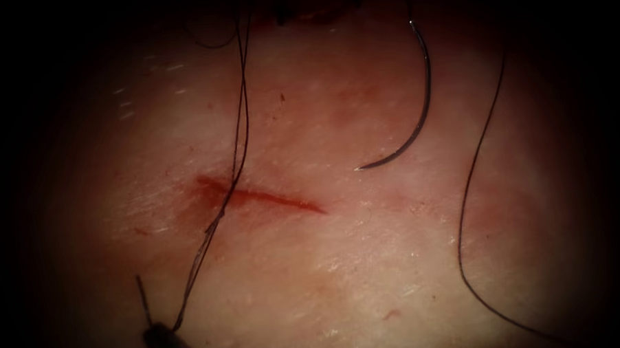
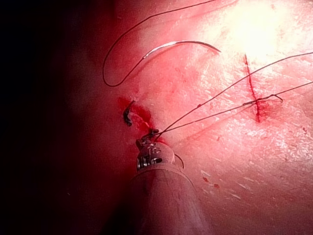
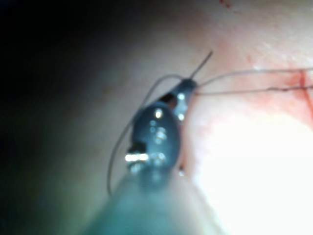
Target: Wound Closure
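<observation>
Two strands of thread (image 1: 237,149) run taut from the cut (image 1: 262,196) down to the right tool, whose jaws are clamped on them with a short tail sticking up beside it. Seen from its own wrist, the left tool is likewise closed on thread. Neither holds the needle (image 1: 418,122), which lies loose on the tissue (image 1: 368,261) right of the cut, not in it.
</observation>
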Robot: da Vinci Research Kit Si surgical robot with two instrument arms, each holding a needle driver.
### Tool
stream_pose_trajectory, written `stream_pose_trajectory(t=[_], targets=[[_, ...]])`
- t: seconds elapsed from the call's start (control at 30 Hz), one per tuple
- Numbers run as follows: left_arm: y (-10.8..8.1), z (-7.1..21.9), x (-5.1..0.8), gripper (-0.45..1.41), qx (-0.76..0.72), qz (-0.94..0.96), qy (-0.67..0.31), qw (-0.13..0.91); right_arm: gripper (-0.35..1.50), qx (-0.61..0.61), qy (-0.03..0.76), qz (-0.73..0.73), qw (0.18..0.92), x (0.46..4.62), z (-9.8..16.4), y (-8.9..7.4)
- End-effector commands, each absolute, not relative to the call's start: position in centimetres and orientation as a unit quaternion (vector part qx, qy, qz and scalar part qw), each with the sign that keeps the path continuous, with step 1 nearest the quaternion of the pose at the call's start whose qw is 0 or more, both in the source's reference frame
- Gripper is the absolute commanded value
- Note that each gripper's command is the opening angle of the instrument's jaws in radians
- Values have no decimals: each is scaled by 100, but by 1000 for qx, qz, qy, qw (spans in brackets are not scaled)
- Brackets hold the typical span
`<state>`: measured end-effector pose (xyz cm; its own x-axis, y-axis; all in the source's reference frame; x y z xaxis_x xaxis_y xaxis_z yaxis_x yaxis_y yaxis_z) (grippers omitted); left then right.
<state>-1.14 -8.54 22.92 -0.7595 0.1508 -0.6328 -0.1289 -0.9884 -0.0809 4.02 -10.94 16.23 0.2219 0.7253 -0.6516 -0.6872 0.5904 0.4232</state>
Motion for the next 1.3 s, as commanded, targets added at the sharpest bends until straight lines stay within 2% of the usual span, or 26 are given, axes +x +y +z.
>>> stream_pose_trajectory(t=[0.03,0.73,1.03,1.3], targets=[[-864,2294,-123,-45,-339,938,-17,75,-35,31,430,450,782,414,1616,-1112],[-849,2308,-145,-45,-323,944,8,74,-35,108,431,375,813,445,1612,-1128],[-848,2308,-147,-45,-319,945,13,75,-35,127,436,347,821,476,1617,-1125],[-851,2307,-142,-45,-319,945,15,69,-35,130,435,342,823,476,1614,-1132]])
